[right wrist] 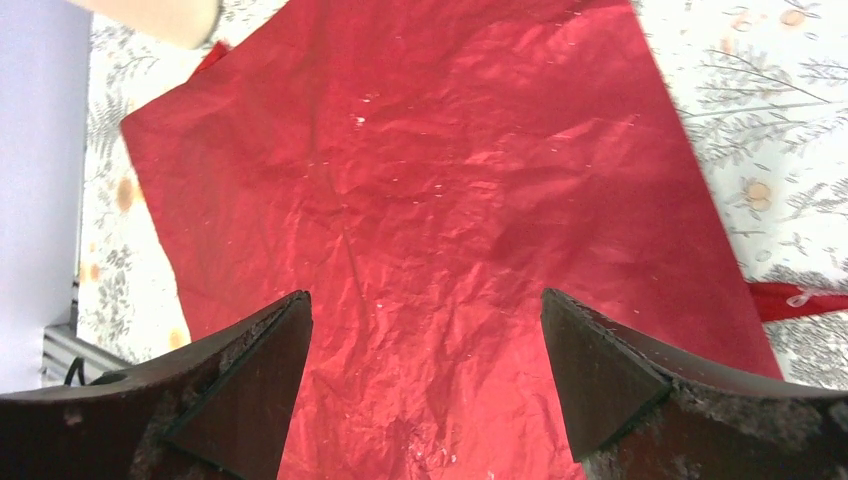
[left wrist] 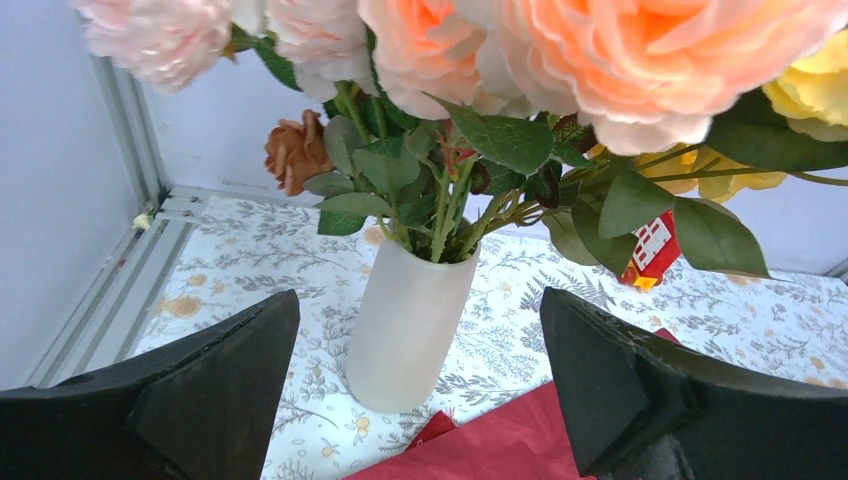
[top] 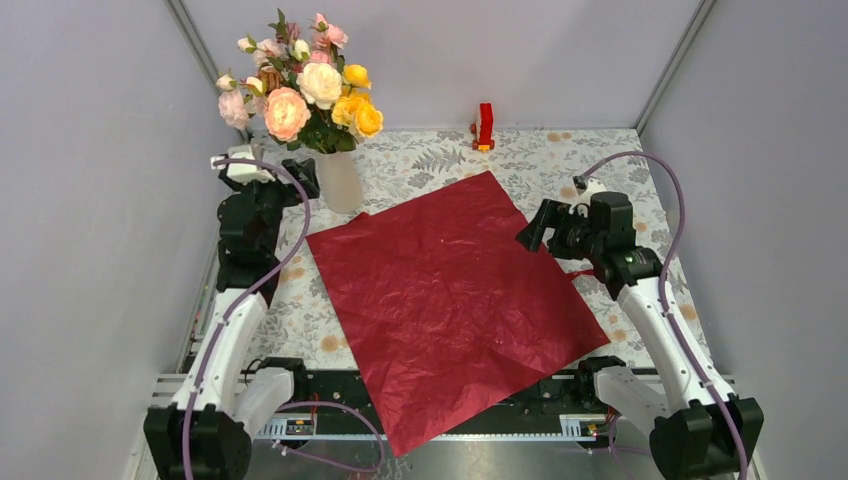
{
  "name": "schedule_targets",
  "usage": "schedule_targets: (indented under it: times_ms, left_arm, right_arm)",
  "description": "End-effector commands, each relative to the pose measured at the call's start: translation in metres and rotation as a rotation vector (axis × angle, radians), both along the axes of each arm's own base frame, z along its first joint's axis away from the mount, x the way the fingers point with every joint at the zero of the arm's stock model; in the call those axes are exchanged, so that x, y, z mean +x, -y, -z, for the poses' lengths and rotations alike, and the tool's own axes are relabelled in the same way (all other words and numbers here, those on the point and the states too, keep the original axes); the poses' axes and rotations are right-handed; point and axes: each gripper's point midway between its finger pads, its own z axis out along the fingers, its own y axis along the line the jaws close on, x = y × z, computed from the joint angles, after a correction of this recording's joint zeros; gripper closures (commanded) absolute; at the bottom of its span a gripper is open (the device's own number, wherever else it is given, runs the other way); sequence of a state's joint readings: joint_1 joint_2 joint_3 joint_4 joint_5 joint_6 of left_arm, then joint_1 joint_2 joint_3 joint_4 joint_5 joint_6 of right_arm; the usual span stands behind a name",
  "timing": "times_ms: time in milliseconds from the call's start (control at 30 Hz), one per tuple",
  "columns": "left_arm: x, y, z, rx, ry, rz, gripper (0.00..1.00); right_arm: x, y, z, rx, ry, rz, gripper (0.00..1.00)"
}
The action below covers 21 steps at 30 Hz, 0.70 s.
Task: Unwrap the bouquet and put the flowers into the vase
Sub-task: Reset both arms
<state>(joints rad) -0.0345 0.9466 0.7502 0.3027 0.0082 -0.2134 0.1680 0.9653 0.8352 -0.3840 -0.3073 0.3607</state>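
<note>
From above, the pink, peach and yellow artificial flowers stand in the tall cream-white matte vase at the far left of the floral-print tablecloth. The dark red crinkled wrapping paper lies flat mid-table, one corner just beside the vase. A small red and yellow block stands at the far edge.

The left wrist view shows the left gripper spread wide and empty, the vase framed between its fingers, untouched.

In the right wrist view the right gripper hangs wide over the paper, holding nothing. A thin red strip, perhaps ribbon, lies by the paper's edge.
</note>
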Motion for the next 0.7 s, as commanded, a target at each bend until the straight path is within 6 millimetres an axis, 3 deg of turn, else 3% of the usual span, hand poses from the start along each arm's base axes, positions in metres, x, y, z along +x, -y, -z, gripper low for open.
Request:
schedule_targets:
  times_ms: [0, 167, 233, 367, 533, 667]
  left_arm:
    - [-0.024, -0.014, -0.01, -0.054, -0.013, -0.084, 0.01]
    - [-0.05, -0.033, -0.003, -0.123, -0.143, -0.201, 0.01]
    - [-0.06, -0.034, -0.007, -0.126, -0.165, -0.209, 0.01]
    - [-0.079, -0.035, -0.017, -0.096, -0.163, -0.203, 0.01]
    - [-0.102, -0.042, -0.028, -0.053, -0.13, -0.228, 0.01]
    - [-0.114, -0.05, -0.022, -0.021, -0.117, -0.266, 0.01]
  right_arm:
    - [0.013, 0.023, -0.012, -0.048, 0.017, 0.077, 0.09]
    - [0.018, 0.054, -0.016, -0.065, -0.004, 0.186, 0.06]
    - [0.019, 0.068, -0.027, -0.078, 0.013, 0.232, 0.01]
    - [0.015, 0.091, -0.057, -0.133, 0.091, 0.315, 0.0]
    - [0.009, 0.106, -0.097, -0.203, 0.244, 0.364, 0.0]
    - [0.007, 0.114, -0.112, -0.238, 0.392, 0.388, 0.0]
